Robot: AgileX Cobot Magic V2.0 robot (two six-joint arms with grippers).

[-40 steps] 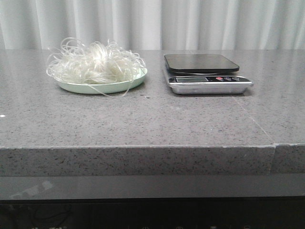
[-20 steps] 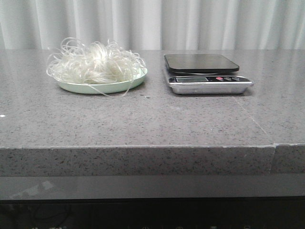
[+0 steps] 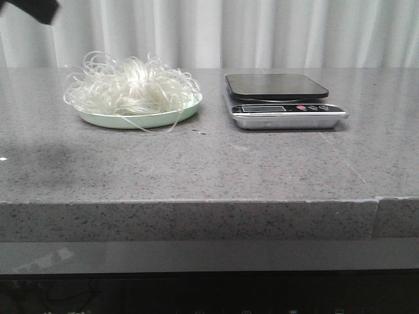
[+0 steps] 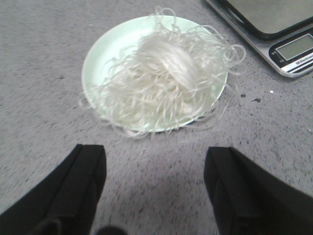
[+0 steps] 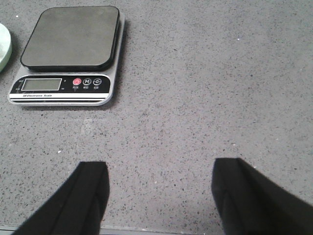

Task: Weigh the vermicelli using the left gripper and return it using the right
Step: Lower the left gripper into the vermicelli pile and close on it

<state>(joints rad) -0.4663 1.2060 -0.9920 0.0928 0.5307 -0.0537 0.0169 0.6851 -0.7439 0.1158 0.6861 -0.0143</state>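
The vermicelli [image 3: 131,88] is a loose white tangle on a pale green plate [image 3: 141,120] at the table's back left; it also shows in the left wrist view [image 4: 164,81] on the plate [image 4: 107,54]. A kitchen scale [image 3: 281,99] with a dark platform stands to its right, bare; it also shows in the right wrist view [image 5: 68,54]. My left gripper [image 4: 154,169] is open and empty, above the table short of the plate; a black part of it shows at the top left of the front view [image 3: 33,8]. My right gripper [image 5: 159,181] is open and empty near the table's front edge.
The grey speckled stone table [image 3: 209,163] has a seam at the front right. A pale curtain [image 3: 262,33] hangs behind it. The scale's corner shows in the left wrist view [image 4: 274,29].
A black part of my left arm has come into the front view at the top left, and a shadow now lies on the table's left side. The vermicelli and scale have not moved.
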